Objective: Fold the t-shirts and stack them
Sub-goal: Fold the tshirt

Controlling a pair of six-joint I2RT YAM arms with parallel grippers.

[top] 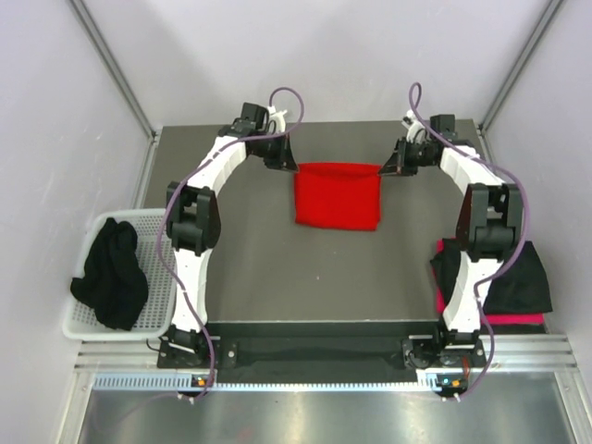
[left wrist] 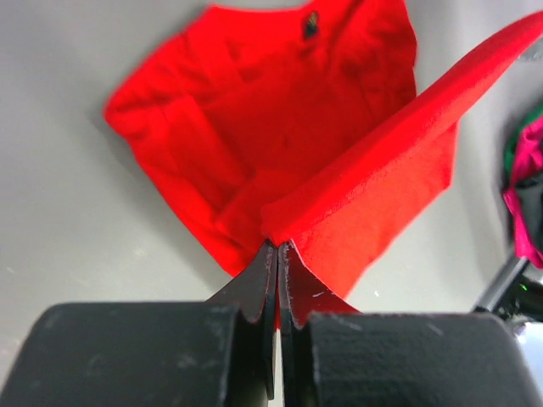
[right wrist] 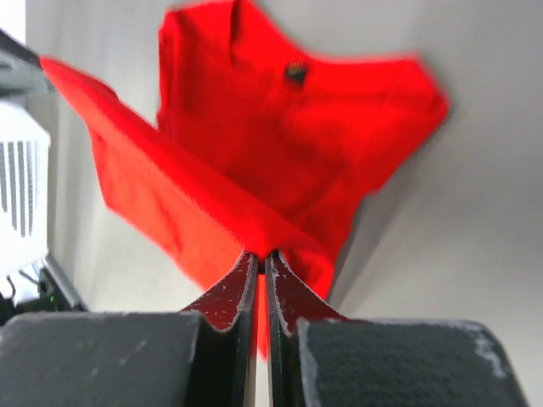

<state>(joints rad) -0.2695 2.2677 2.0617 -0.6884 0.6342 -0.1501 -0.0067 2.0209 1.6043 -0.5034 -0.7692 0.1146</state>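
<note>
**Left claw** (left wrist: 277, 248): jaws pinched tight on one corner of the red shirt (left wrist: 254, 127). The cloth gathers into a ridge right at the tips.

**Right claw** (right wrist: 259, 256): clamped the same way on the opposite corner of the same edge.

**Red shirt:** far middle of the desk (top: 277, 277), strung between the two claws.
- The held edge is raised and runs taut from tip to tip.
- The rest lies on the desk below it, on the arms' side, in a rough rectangle.
- A dark neck label shows on the lower layer in both wrist views.

**Handling (judged):**
- The shirt looks light and limp, with no stiffness of its own, and it sags wherever it is not held.
- The two corners should travel level and together.
- It does not look fragile. On the matte desk it seems more likely to drag and wrinkle than to slide.
- The best hold is a thin pinch at the corners or along the hem. A grab in the middle would bunch it.

**Black shirt** (top: 111, 273): a crumpled, unfolded heap in the basket (top: 159, 296) off the desk's left edge, well apart from both claws.

**Second black shirt** (top: 523, 277): at the desk's right edge, beside the right arm. It lies over a pink shirt (top: 509, 320), of which only a strip shows. I cannot tell whether these two are neatly folded.
</note>
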